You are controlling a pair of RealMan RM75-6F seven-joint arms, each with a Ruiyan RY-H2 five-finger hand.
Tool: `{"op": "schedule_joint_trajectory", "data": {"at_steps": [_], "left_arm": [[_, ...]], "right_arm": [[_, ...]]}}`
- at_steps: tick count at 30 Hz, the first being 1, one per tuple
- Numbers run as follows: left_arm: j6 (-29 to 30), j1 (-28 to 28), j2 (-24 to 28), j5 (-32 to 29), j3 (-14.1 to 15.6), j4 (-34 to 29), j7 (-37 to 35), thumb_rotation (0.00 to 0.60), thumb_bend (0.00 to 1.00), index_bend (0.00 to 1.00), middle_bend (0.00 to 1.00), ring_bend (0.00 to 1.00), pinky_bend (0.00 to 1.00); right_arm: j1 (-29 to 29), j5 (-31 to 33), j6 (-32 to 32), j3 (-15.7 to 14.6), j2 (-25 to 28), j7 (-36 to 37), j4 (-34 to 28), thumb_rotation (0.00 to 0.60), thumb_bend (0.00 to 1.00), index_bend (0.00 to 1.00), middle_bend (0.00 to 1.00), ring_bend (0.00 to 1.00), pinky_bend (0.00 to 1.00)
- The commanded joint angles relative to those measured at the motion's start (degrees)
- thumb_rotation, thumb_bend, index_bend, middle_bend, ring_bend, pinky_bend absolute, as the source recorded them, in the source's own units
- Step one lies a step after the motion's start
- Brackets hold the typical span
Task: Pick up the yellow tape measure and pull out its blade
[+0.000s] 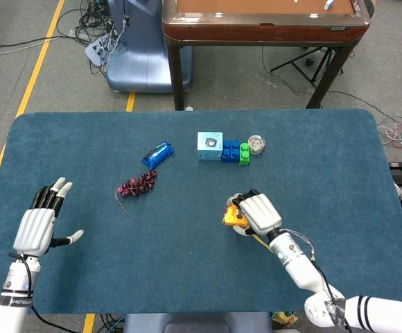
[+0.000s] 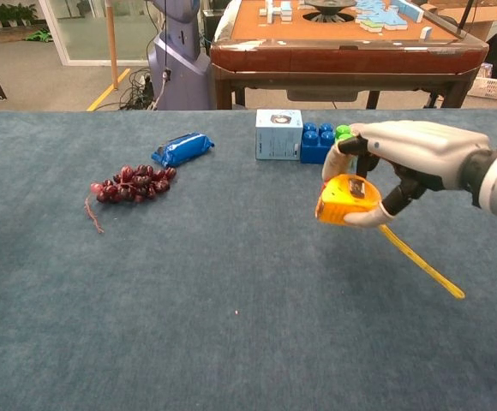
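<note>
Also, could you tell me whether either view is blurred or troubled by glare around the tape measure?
Head view: evenly lit, sharp, no glare; the right hand covers part of the yellow tape measure. Chest view: the tape measure and blade are crisp, shadows soft.

We see yellow tape measure point(image 2: 348, 199) with yellow blade point(image 2: 420, 264), held in white right hand point(image 2: 407, 152) with black joints. Left hand point(image 1: 40, 226) white, black fingers. Bench point(image 2: 231, 325) teal-blue carpet. Dark red grapes point(image 2: 131, 183), blue wrapper point(image 2: 182, 148), pale blue box point(image 2: 278, 134), blue and green blocks point(image 2: 324, 144).
</note>
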Motion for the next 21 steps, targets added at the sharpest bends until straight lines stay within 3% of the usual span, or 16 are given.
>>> {"op": "schedule_joint_trajectory", "data": {"at_steps": [1,11,21], "left_arm": [[-5.13,-4.54,-0.58,-4.76,-3.23,-1.89,0.03,0.600,0.11,0.00,0.00,0.00,0.00],[-10.85,-12.83,-5.25,-15.38,-7.63,-2.71,4.00,0.600,0.11,0.00,0.00,0.00,0.00],[-9.92,-18.31,-12.45,-25.52,-10.08,-0.70,7.23,0.600,0.11,0.00,0.00,0.00,0.00]], "right_arm": [[2.78,4.06,1.28,2.44,-0.64,-4.68,-3.52,0.600,0.52,0.48,0.52,0.39,0.27],[9.57,13.92,7.34,6.22,-5.68,-16.82,-7.89,0.600,0.54,0.48,0.52,0.42,0.30],[14.60,18.30,15.50,8.84,-15.66,-21.48,-4.02,0.600,0.58,0.50,0.54,0.44,0.30]]}}
